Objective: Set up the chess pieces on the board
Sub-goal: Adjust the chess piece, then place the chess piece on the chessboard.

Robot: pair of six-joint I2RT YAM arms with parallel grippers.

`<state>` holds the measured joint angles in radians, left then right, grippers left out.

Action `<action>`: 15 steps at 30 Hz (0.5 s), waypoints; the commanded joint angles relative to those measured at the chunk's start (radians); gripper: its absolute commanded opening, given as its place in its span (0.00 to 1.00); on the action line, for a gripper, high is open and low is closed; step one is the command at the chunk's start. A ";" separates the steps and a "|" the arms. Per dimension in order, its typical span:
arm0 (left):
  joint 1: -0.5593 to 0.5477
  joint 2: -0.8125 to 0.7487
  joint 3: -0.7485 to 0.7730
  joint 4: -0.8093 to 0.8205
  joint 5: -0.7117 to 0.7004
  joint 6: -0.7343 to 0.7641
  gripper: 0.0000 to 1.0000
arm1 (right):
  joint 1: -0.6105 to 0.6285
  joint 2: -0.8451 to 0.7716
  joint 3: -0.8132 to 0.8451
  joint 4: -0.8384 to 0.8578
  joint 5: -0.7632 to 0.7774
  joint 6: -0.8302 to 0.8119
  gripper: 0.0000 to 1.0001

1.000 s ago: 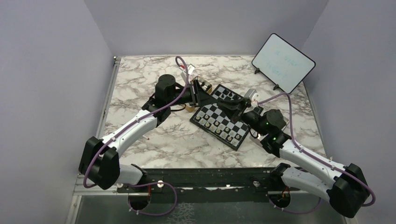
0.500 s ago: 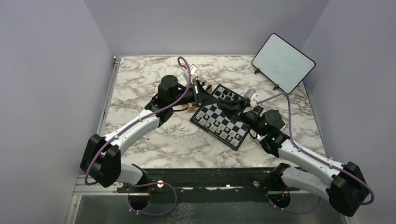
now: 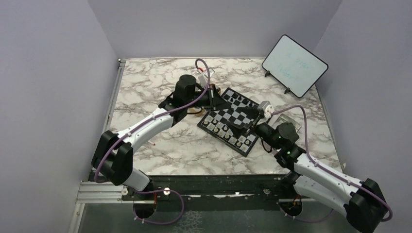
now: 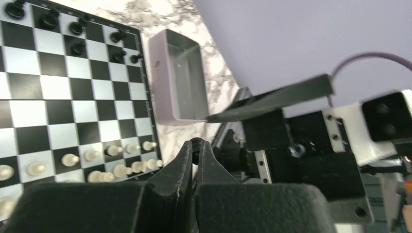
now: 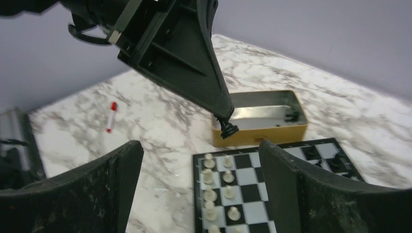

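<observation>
The board point(image 3: 219, 116) lies at mid-table, also in the left wrist view point(image 4: 29, 111) and the right wrist view point(image 5: 252, 191). Pale chess pieces point(image 5: 210, 178) fill its near rows point(image 4: 111, 150); black chess pieces point(image 4: 77, 29) stand at the far end. My left gripper point(image 4: 196, 145) is shut on a small black chess piece point(image 5: 227, 128), hanging high above the board. My right gripper point(image 5: 199, 150) stands open and empty over the board's near part point(image 3: 244, 124).
The gold tin point(image 5: 262, 130) by the board's left corner holds a black piece point(image 5: 293, 116). A silver tin half point(image 4: 180, 77) point(image 3: 290, 120) lies right of the board. A red pen point(image 5: 111, 116) lies on the marble. A white tablet point(image 3: 294, 65) stands back right.
My left gripper has shut on a black piece and moved slightly to the right. My right gripper has opened and drawn back toward the near side.
</observation>
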<state>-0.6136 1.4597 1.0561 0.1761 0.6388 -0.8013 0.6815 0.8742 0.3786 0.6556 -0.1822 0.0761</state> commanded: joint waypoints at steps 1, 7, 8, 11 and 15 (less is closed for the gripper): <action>-0.011 0.074 0.113 -0.188 -0.107 0.194 0.00 | 0.007 -0.110 -0.036 -0.139 0.055 0.027 1.00; -0.042 0.249 0.296 -0.454 -0.253 0.368 0.00 | 0.007 -0.266 -0.024 -0.358 0.144 0.114 1.00; -0.049 0.279 0.324 -0.489 -0.277 0.388 0.00 | 0.007 -0.283 -0.004 -0.407 0.171 0.156 1.00; -0.071 0.376 0.425 -0.594 -0.367 0.445 0.00 | 0.007 -0.310 0.070 -0.593 0.229 0.209 1.00; -0.096 0.491 0.524 -0.671 -0.469 0.485 0.00 | 0.007 -0.338 0.124 -0.721 0.277 0.233 1.00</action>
<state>-0.6842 1.8675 1.4895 -0.3374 0.3283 -0.4137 0.6815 0.5701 0.4397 0.1329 -0.0032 0.2451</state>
